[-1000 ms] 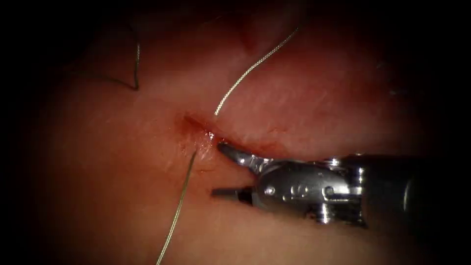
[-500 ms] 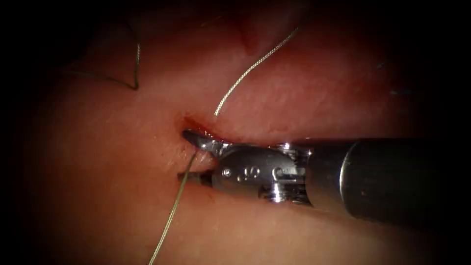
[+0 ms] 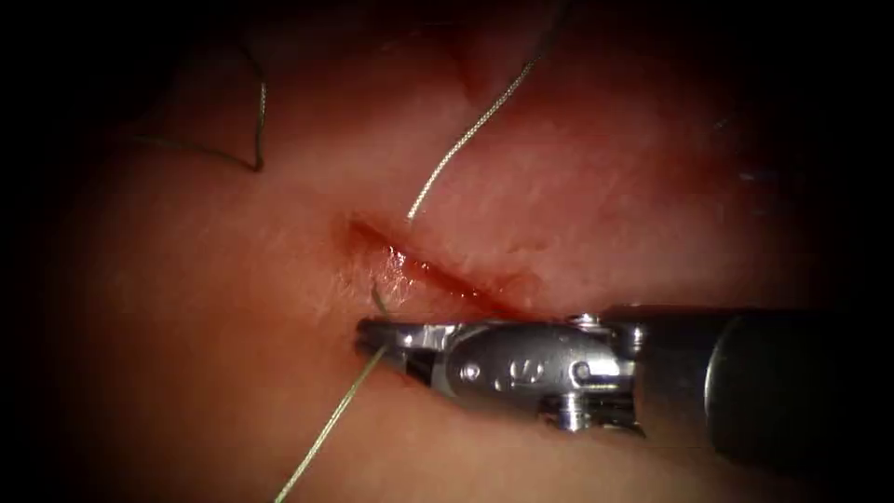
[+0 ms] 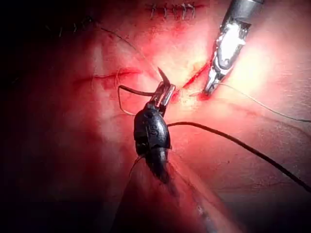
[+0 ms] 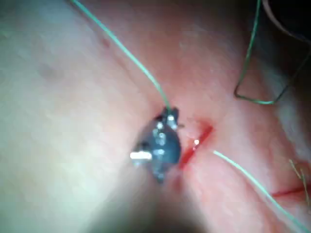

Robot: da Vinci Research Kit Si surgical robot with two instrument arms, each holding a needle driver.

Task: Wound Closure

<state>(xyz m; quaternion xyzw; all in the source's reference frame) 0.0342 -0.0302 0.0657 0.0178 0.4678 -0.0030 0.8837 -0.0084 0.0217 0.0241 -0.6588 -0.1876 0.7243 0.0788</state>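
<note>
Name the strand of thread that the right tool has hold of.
The thread strand running down-left from the cut: the right tool grips it. The pale strand and dark loop above lie untouched.

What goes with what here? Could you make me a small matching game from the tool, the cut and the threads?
Things:
1 right tool
2 cut
3 bent thread

States:
a lies loose on the tissue, left of the cut
b has red fluid in it
c jaws shut on the long thread beside the cut

Pairs: 1-c, 2-b, 3-a
</note>
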